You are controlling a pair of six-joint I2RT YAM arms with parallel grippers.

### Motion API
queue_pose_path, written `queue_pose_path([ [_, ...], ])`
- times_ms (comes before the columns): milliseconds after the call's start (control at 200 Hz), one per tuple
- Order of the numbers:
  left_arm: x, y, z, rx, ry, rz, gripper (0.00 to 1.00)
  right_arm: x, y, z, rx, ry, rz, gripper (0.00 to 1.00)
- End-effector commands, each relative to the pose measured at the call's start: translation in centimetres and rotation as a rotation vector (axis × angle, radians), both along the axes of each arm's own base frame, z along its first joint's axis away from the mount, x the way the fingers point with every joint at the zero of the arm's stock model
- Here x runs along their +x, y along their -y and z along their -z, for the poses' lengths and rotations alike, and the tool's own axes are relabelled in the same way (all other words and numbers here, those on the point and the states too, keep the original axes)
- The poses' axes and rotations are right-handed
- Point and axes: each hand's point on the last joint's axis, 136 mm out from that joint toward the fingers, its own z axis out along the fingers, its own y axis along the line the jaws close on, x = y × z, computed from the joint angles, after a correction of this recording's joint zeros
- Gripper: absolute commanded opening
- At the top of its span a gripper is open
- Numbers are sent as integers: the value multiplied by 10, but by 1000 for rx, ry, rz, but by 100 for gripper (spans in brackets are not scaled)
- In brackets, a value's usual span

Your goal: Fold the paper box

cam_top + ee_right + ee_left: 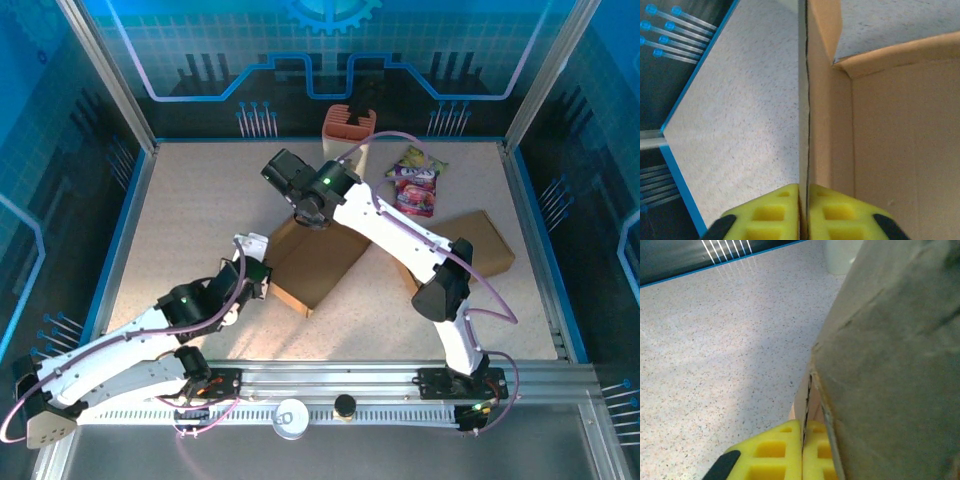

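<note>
Boxy brown cardboard paper box [318, 262] lies mid-table on the speckled matte table [190, 220], smooth inside face showing. Yellow gridded pads of the left gripper [803, 442] pinch a thin box edge. The right gripper [804, 202] is clamped on an upright wall.

Two arms, each ending in one claw: the left claw [258, 272] and the right claw [300, 218]. Two cardboard boxes lie on the single bench [200, 190]: the centre box [320, 268] and the right box [487, 240]. Two snack packets: a yellow-green packet [418, 160] and a pink packet [415, 197]. One orange holder [348, 124].
</note>
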Motion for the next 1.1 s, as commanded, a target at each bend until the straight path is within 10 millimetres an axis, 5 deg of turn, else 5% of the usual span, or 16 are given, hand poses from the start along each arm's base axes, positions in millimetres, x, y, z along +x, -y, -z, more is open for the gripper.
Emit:
queue_pose_path([
  [0, 3, -4, -30, -32, 103, 12, 1, 7, -4, -37, -58, 160, -226, 19],
  [165, 4, -7, -45, -25, 162, 83, 0, -4, -8, -95, -116, 568, -648, 77],
  [255, 6, -1, -48, -22, 177, 124, 0, -12, 21, -103, -91, 709, -749, 91],
  [475, 17, -14, -34, 25, 108, 125, 0, 12, 144, -65, -60, 644, -651, 91],
  [615, 25, -17, -33, 45, 119, 134, 0, 25, 190, -47, -44, 612, -589, 89],
  [790, 34, -20, -29, 95, 112, 139, 0, 56, 202, -18, -28, 510, -571, 82],
  [1096, 39, -23, -21, 59, 85, 138, 0, 107, 175, 43, 77, 353, -666, 62],
])
